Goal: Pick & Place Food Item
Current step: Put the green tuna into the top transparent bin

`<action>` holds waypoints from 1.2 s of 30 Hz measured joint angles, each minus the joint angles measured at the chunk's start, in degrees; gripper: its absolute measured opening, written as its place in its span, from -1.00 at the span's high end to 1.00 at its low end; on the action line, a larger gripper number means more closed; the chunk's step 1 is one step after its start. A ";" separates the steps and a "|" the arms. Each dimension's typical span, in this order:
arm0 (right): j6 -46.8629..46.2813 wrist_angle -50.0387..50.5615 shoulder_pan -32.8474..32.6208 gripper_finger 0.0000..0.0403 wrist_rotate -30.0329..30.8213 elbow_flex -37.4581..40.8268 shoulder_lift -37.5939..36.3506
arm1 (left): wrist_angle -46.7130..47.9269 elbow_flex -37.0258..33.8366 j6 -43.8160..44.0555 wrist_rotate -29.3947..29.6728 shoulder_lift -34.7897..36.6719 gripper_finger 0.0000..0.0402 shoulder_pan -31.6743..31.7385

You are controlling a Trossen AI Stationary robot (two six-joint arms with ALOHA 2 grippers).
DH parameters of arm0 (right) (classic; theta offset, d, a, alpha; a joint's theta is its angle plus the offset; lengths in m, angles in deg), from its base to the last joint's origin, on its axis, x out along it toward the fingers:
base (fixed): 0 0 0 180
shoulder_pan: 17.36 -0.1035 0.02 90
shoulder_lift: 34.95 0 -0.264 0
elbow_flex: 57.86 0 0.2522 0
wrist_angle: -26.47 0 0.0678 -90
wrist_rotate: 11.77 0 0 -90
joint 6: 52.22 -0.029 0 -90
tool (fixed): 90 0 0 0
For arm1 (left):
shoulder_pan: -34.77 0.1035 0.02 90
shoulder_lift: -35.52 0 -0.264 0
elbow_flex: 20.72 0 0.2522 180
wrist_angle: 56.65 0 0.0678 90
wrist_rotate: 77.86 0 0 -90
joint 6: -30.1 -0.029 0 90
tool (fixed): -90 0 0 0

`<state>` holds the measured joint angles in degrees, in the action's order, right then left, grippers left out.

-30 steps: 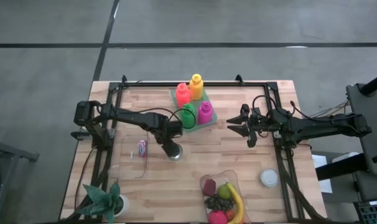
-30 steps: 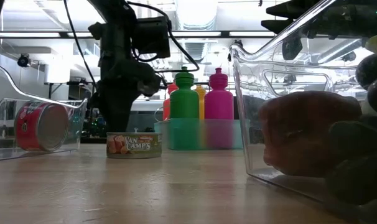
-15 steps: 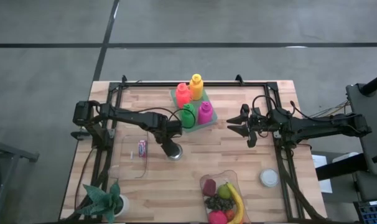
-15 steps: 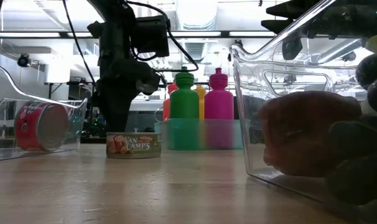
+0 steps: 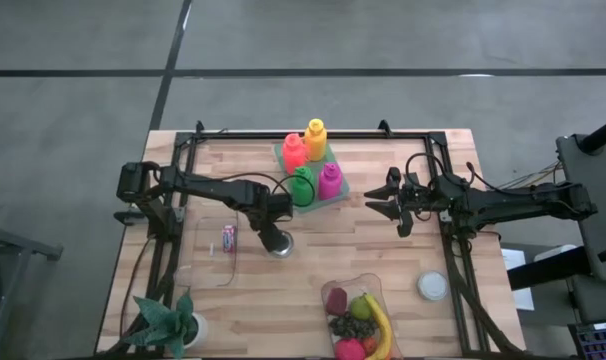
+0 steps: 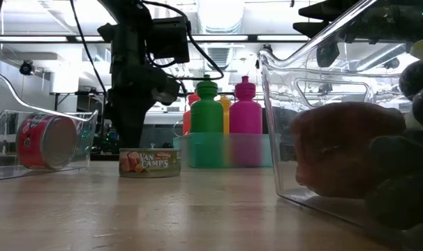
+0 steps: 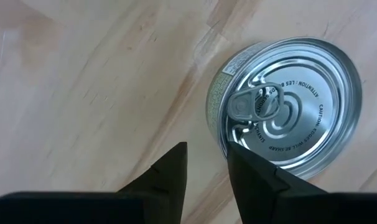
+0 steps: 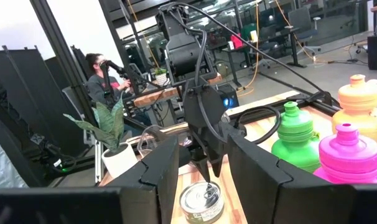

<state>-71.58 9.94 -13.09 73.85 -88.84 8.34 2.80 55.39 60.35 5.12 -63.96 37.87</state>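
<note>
under left tool, fingers slightly spread, empty: squat silver can, pull-tab lid, upright on table.

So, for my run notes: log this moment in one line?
left tool: above can, nothing held | right tool: waiting, off table

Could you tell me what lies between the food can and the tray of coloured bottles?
Only bare wooden table, with the left arm over it; the high view shows nothing else between the can and bottle tray.
</note>
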 joint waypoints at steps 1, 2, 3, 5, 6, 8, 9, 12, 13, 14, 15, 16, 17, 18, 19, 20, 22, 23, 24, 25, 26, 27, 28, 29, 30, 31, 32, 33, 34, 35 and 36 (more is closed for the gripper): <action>0.00 -0.01 0.00 0.33 0.00 0.01 0.00 | 0.09 0.02 -0.12 0.20 0.00 0.42 0.00; 0.00 -0.01 0.00 0.33 -0.01 0.01 0.00 | 0.17 0.04 -0.29 0.49 0.00 0.42 0.00; 0.00 0.01 0.00 0.33 -0.01 0.00 -0.01 | 0.21 0.07 -0.31 0.91 0.00 0.42 0.00; 0.00 -0.01 0.00 0.33 -0.02 0.01 0.00 | 0.26 0.07 -0.46 1.63 0.02 0.42 0.00; 0.00 -0.01 0.00 0.33 0.00 0.01 0.00 | 0.26 0.07 -0.48 2.19 0.02 0.42 0.00; 0.00 0.00 0.00 0.33 -0.01 0.00 -0.01 | 0.26 0.07 -0.49 3.71 0.02 0.42 -0.02; 0.00 0.01 0.00 0.33 0.00 -0.01 0.00 | 0.24 0.07 -0.64 4.44 0.02 0.42 -0.04; 0.00 0.01 0.00 0.33 0.00 0.00 -0.01 | 0.25 0.07 -0.90 4.70 0.02 0.42 -0.04; 0.00 0.00 0.00 0.33 -0.01 -0.01 -0.02 | 0.26 0.07 -0.88 4.70 0.02 0.42 -0.04; 0.00 -0.01 0.00 0.33 -0.02 0.01 0.00 | 0.26 0.07 -0.78 4.66 0.02 0.42 -0.04; 0.00 -0.01 0.00 0.33 -0.02 -0.01 0.00 | 0.27 0.07 -0.52 4.63 0.03 0.42 -0.07; 0.00 -0.01 0.00 0.33 0.00 -0.01 0.00 | 0.36 0.09 -0.43 4.58 0.12 0.42 -0.16; 0.00 -0.01 0.00 0.33 0.00 0.01 0.00 | 0.41 0.09 -0.38 4.49 0.27 0.42 -0.26; 0.00 0.00 0.00 0.33 0.00 0.00 0.00 | 0.41 0.09 -0.20 4.48 0.38 0.42 -0.35; 0.00 -0.01 0.00 0.33 -0.01 0.01 -0.02 | 0.39 0.11 0.07 4.45 0.44 0.42 -0.44; 0.00 0.00 0.00 0.33 -0.01 0.00 0.00 | 0.42 0.11 0.39 4.22 0.44 0.42 -0.51; 0.00 0.00 0.00 0.33 -0.01 0.00 -0.01 | 0.62 0.11 2.30 3.68 0.44 0.42 -0.78; 0.00 -0.01 0.00 0.33 -0.01 -0.01 0.00 | 0.61 0.11 3.44 3.46 0.44 0.42 -0.98; 0.00 -0.01 0.00 0.33 0.00 0.01 0.00 | 0.59 0.11 4.52 3.24 0.44 0.42 -1.28; 0.00 0.01 0.00 0.33 0.00 0.01 0.00 | 0.59 0.11 5.34 3.07 0.44 0.42 -1.62; 0.00 -0.01 0.00 0.33 -0.01 0.00 0.00 | 0.56 0.11 5.79 3.07 0.44 0.42 -2.05; 0.00 -0.01 0.00 0.33 -0.02 0.01 0.00 | 0.52 0.11 6.29 3.00 0.44 0.42 -2.48; 0.00 -0.01 0.00 0.33 0.00 0.01 0.00 | 0.54 0.11 6.85 2.95 0.44 0.42 -2.89; 0.00 -0.01 0.00 0.33 0.00 0.01 -0.01 | 0.54 0.11 7.42 2.95 0.44 0.42 -3.22; 0.00 0.01 0.00 0.33 -0.01 -0.01 -0.01 | 0.54 0.11 8.01 2.95 0.44 0.42 -3.49; 0.00 -0.01 0.00 0.33 -0.01 0.00 -0.01 | 0.58 0.11 8.89 2.95 0.44 0.42 -3.72; 0.00 -0.01 0.00 0.33 0.00 0.00 -0.01 | 0.56 0.11 9.74 2.95 0.44 0.42 -3.90; 0.00 0.00 0.00 0.33 -0.02 0.00 -0.01 | 0.40 0.08 10.58 2.97 0.44 0.42 -4.02; 0.00 0.00 0.00 0.33 -0.02 0.01 0.00 | 0.15 -0.09 11.39 2.97 0.44 0.42 -4.10; 0.00 0.00 0.00 0.33 0.00 -0.01 0.00 | -0.05 -0.37 12.07 2.96 0.44 0.42 -4.15; 0.00 -0.01 0.00 0.33 0.00 -0.01 0.00 | -0.36 -0.78 12.72 2.93 0.44 0.42 -4.15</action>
<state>-71.58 9.92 -13.09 73.85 -88.85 8.34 2.45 54.61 73.07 8.04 -63.52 33.71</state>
